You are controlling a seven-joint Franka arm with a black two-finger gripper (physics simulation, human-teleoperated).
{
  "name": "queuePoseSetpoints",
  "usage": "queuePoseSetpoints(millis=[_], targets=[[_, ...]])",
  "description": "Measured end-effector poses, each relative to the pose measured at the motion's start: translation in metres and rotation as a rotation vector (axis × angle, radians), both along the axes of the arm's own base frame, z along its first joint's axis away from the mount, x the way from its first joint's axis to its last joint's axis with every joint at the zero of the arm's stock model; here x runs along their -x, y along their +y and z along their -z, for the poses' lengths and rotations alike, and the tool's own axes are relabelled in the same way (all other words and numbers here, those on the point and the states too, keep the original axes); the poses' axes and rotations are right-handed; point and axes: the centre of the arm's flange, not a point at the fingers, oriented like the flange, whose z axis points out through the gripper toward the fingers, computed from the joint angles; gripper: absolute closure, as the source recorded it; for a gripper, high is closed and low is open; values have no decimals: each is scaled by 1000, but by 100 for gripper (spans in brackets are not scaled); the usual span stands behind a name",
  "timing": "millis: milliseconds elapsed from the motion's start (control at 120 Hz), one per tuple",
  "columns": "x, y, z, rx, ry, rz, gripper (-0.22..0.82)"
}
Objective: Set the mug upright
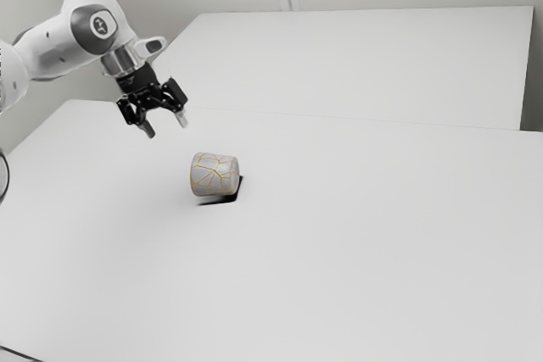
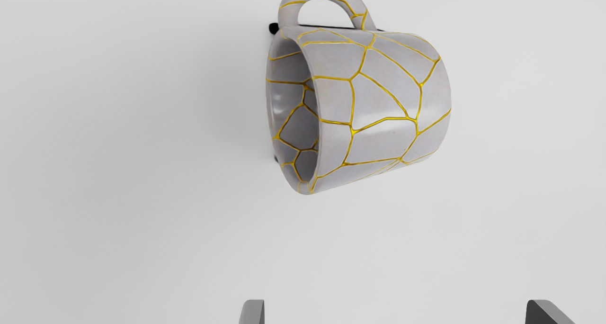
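While the arm (image 1: 64,44) enters from the exterior view's left, the tabletop (image 1: 339,269) spreads widely beneath the end effector (image 1: 165,125) and well past it toward the exterior view's right. The tabletop's far edge runs behind the end effector, with a second pale surface (image 1: 365,65) beyond it. Another edge slants down at the exterior view's left, apart from the end effector. The end effector hangs above the tabletop, its jaws spread and holding nothing. Lower than it, and toward the exterior view's right, the mug (image 1: 214,174) lies on its side, near but untouched, above a dark shadow.

In the wrist view, plain tabletop lies between the fingertips and the mug. The two fingers (image 2: 253,312) of the end effector stand well apart, neither touching it. Ahead of them, the mug is pale grey with golden crack-like veins, inside and out. Its mouth faces sideways across the end effector, and its handle points away from the fingers.
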Motion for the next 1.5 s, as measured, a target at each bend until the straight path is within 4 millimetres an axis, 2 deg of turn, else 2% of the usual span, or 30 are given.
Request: queuePoseSetpoints(millis=[108,400,500,750,875,1058,1175,1292,1417,1500], targets=[[-2,2,34,71,-24,-6,0],[-21,11,88,189,-116,-11,0],[-22,14,106,225,-127,-21,0],[-11,8,145,388,-157,-96,1],[-9,6,153,474,-194,-132,5],[-10,3,154,525,-246,-123,45],[-11,2,150,531,-274,-98,61],[-12,0,145,525,-297,-69,70],[-12,-4,143,520,-314,-40,75],[-11,-10,122,505,-343,-8,76]])
